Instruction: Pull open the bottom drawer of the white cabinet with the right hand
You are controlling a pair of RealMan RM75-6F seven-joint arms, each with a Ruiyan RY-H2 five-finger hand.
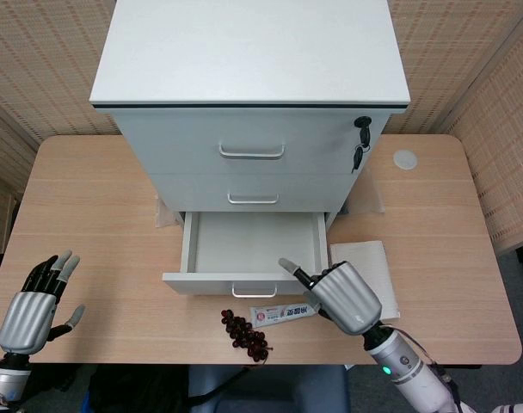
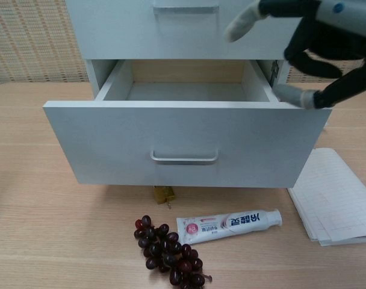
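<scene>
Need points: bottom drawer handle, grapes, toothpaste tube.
Metal handle of the open white bottom drawer [image 2: 184, 158], chest view, middle of the bar.
Bunch of dark red grapes [image 2: 169, 253], chest view, centre of the cluster.
White toothpaste tube [image 2: 231, 223], chest view, mid-body on the printed label.
</scene>
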